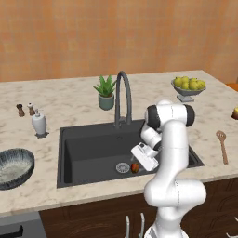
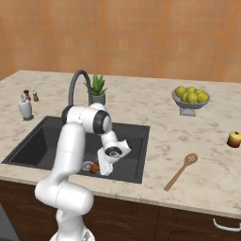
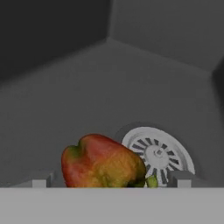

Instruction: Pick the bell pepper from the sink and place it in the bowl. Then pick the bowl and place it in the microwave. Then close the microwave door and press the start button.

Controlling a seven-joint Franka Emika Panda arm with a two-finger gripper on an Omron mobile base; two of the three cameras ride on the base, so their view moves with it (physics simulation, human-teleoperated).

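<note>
My gripper (image 3: pixel 109 180) is spread open low inside the dark grey rectangular sink (image 1: pixel 88 153), its fingertips either side of the small orange-red bell pepper (image 3: pixel 103 162) lying beside the round silver drain (image 3: pixel 158 154).

The white arm rises from the base, its upper link standing near vertical to a dark-jointed elbow at the highest point. From there the forearm folds back and downward, carrying the wrist low. The hand is pitched down and forward. The pincer (image 1: pixel 136 166) sits low in the sink, seen also from the right base camera (image 2: pixel 97 168). In the hand view the two light grey fingertips (image 3: pixel 40 182) stand well apart at the bottom edge, one at either side; the jaws are spread wide, with nothing clamped between them.
</note>
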